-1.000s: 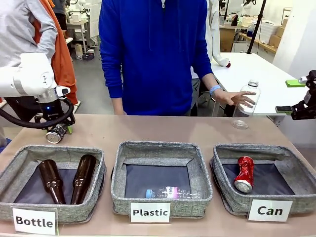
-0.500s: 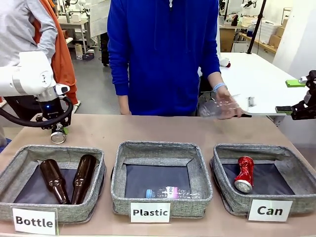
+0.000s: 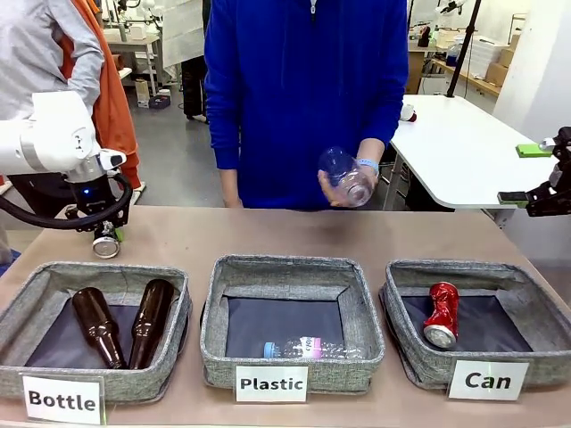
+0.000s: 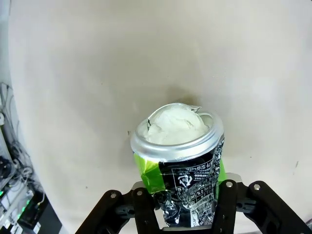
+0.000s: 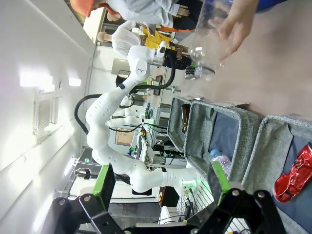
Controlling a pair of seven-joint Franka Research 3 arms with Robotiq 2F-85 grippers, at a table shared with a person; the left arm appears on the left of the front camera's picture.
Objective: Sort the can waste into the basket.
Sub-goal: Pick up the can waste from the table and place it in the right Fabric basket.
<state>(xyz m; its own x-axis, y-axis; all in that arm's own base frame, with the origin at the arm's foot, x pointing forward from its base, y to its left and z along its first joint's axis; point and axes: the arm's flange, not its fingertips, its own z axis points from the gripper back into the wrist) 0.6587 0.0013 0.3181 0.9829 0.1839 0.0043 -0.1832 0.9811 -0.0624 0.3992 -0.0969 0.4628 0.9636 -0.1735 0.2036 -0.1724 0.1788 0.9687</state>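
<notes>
Since a second ago the left pincer [image 3: 105, 247] has turned its load a little and sits in much the same spot above the far-left worktop [image 3: 294, 234], while the person's hand [image 3: 343, 178] has carried the clear plastic bottle [image 3: 340, 174] from the far right in front of the blue sweatshirt. Gripped in that left pincer [image 4: 187, 204] is the dark crushed can [image 4: 180, 161], black with green marks and a silvery rim, its dented top facing sideways over the beige worktop; the fingers [image 4: 225, 207] pinch its crumpled lower body from both sides. Thin metal like this should be very light and already creased, so it likely yields further under pressure rather than slipping, and the buckled midsection gives the pads flatter faces than the round rim would. The red crushed can [image 3: 442, 314] already lies in the basket labelled "Can" [image 3: 526, 308] at the right, well apart from the held one, with the "Plastic" bin [image 3: 214, 312] and "Bottle" bin [image 3: 27, 303] between. The right pincer [image 5: 163, 204] hangs spread wide and empty off the worktop's right edge. Sharp torn edges could snag the basket's woven fabric on release.
</notes>
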